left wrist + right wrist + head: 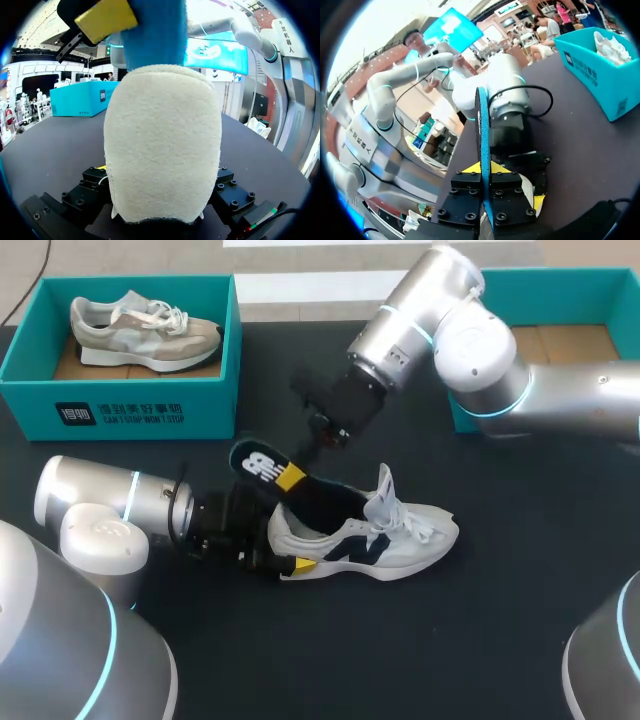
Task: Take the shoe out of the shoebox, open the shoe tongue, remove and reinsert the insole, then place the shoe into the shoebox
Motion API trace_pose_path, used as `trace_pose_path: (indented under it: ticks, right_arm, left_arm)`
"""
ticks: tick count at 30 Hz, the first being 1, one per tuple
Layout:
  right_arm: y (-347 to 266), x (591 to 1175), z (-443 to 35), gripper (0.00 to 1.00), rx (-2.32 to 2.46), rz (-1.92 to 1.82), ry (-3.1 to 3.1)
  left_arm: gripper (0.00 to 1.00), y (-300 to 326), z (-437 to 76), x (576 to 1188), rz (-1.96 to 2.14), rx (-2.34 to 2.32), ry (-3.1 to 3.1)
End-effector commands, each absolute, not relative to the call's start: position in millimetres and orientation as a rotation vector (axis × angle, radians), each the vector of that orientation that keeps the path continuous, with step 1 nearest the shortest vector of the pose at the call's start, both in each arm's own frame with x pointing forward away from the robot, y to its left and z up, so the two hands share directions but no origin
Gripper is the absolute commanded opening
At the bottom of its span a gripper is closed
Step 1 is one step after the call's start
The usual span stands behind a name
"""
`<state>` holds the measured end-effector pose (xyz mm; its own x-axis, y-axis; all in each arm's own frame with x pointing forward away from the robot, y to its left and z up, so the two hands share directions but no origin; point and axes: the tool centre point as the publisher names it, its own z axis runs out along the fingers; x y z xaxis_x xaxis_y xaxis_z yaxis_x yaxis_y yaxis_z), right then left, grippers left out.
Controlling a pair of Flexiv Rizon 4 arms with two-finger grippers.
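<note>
A white sneaker [385, 538] with a navy logo stands upright in the middle of the black table, toe to the right. My left gripper [288, 546] holds its heel [162, 145], which fills the left wrist view and hides the fingertips. A dark insole [262, 464] with a white logo sticks up out of the shoe's opening toward the left. My right gripper [292, 478] is shut on it. In the right wrist view the insole [482, 125] stands edge-on between the yellow tips of that gripper [484, 172]. In the left wrist view the insole [155, 30] rises above the heel.
A teal shoebox [120, 405] at the back left holds a grey and beige sneaker [140, 328]. A second teal shoebox [600, 282] stands at the back right, partly behind my right arm, with its cardboard floor showing.
</note>
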<state>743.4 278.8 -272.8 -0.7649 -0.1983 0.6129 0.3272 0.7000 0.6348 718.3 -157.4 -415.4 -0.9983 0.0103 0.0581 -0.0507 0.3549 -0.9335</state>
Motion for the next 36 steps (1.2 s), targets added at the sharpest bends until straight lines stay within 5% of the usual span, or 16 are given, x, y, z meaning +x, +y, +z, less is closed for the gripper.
trace_pose_path:
  ticks: [1, 14, 28, 36]
  right_arm:
    - [273.0, 737.8, -245.8, 0.00, -0.153, -1.140, -2.234]
    - [287.6, 776.7, -171.5, 0.00, -0.499, -1.492, -2.030]
    - [287.6, 776.7, -171.5, 0.00, -0.499, -1.492, -2.030]
    - [281.0, 789.9, -110.2, 0.00, -0.468, -1.568, -2.046]
  left_arm:
    - [0.00, -156.6, -420.3, 718.1, 1.751, 0.039, -2.543]
    - [0.00, -156.6, -420.3, 718.1, 1.751, 0.039, -2.543]
    - [0.00, -156.6, -420.3, 718.1, 1.751, 0.039, -2.543]
    - [0.00, -156.6, -420.3, 718.1, 1.751, 0.039, -2.543]
